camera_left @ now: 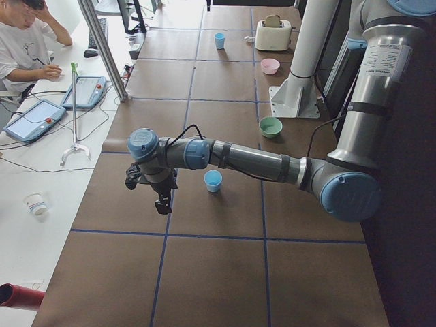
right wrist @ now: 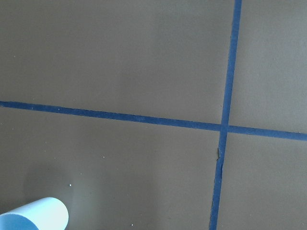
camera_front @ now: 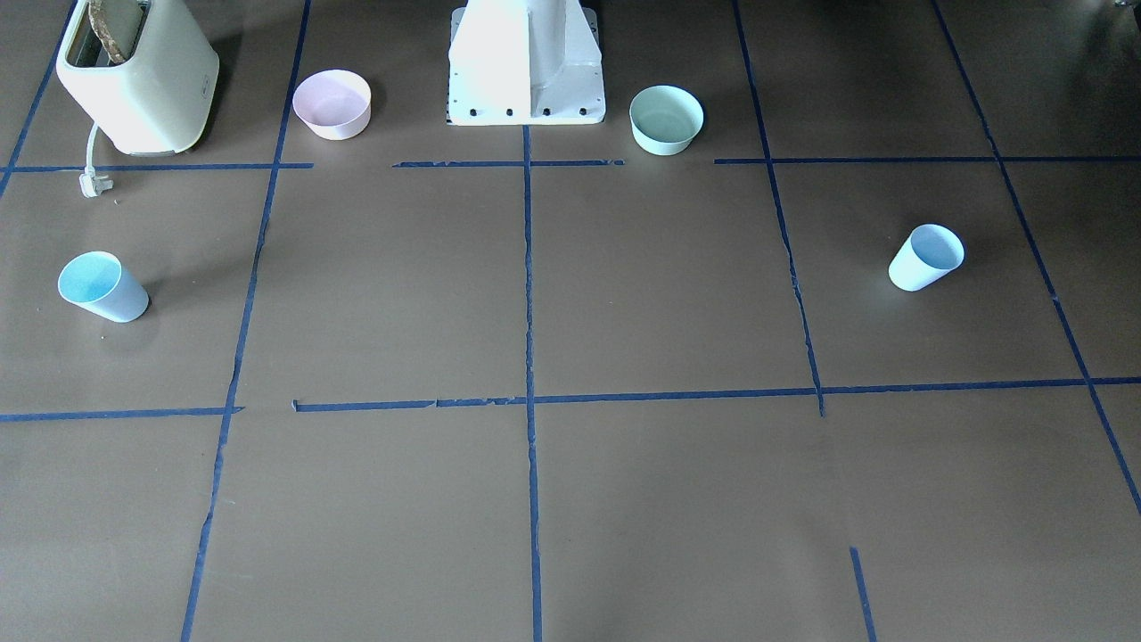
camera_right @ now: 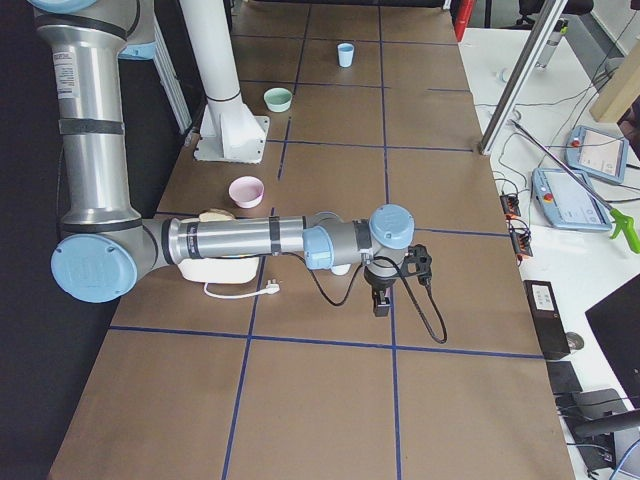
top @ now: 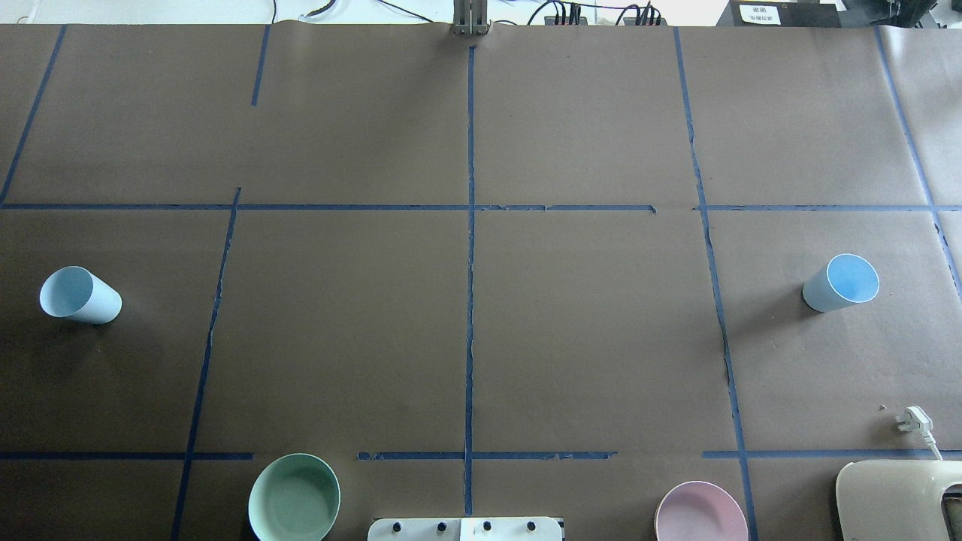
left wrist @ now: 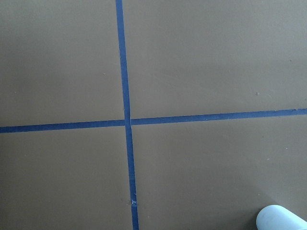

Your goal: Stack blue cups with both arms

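Hanging above the table (top: 586, 338) near its left end, the left gripper (camera_left: 163, 206) points its fingers straight down. It shows only in the side view, its fingers spread wide. The right gripper (camera_right: 380, 303) hangs open in the same way near the right end. Neither touches anything, and both cups stand on the table, so neither is being carried.

The left cup (top: 79, 295) stands upright, mouth up, close to the table's left edge, about midway between the robot's edge and the operators' edge. The left gripper is near it, on the operators' side, and its wrist camera catches only the cup's base and side at the corner of its view. The right cup (top: 842, 283) stands in the same way near the right edge, partly hidden behind the right arm (camera_right: 250, 240) in the side view.

The cups are well apart, one under each arm, which I judge is meant to make each arm fetch its own before they meet. The left arm (camera_left: 259, 162) reaches out low and level.

The mint-green bowl (top: 294, 497), pink bowl (top: 700, 512) and toaster (camera_front: 138, 76) sit along the robot's edge.
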{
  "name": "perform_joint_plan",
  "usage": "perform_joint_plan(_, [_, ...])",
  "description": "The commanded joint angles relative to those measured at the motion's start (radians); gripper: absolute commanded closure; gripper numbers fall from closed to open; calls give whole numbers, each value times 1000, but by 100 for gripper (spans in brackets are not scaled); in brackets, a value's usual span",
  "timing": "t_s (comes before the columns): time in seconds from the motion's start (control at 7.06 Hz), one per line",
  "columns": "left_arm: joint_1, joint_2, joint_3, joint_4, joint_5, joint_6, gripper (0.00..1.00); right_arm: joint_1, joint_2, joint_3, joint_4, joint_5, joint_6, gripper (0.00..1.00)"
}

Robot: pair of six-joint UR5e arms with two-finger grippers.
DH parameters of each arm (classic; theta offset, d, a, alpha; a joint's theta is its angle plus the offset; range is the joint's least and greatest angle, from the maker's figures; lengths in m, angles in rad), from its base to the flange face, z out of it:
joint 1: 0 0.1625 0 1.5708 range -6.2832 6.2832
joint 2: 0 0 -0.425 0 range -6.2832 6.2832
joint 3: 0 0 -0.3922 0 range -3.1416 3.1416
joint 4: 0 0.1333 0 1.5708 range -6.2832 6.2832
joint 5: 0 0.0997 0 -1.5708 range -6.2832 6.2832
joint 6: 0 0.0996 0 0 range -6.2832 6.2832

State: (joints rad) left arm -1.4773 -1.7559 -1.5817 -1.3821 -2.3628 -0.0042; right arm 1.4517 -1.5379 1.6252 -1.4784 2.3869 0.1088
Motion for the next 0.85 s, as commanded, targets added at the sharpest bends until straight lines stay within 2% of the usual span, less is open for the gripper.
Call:
perform_joint_plan(0.0, [23, 1, -49, 0, -1, -5, 0, -2, 1, -1, 1, 0, -6, 0])
perform_joint_plan(0.14, [81, 18, -97, 0, 0, -55, 0, -2, 1, 1, 1, 0, -8, 0])
perform_joint_plan(0.42, [192, 119, -243, -24, 5, -204, 0, -14, 5, 2, 3, 0, -9, 0])
perform_joint_plan(0.57, [247, 166, -270, -114, 11, -358, 0, -20, 6, 2, 1, 0, -9, 0])
perform_joint_plan(0.71, [271, 237, -249, -282, 7, -443, 0, -27, 6, 2, 3, 0, -9, 0])
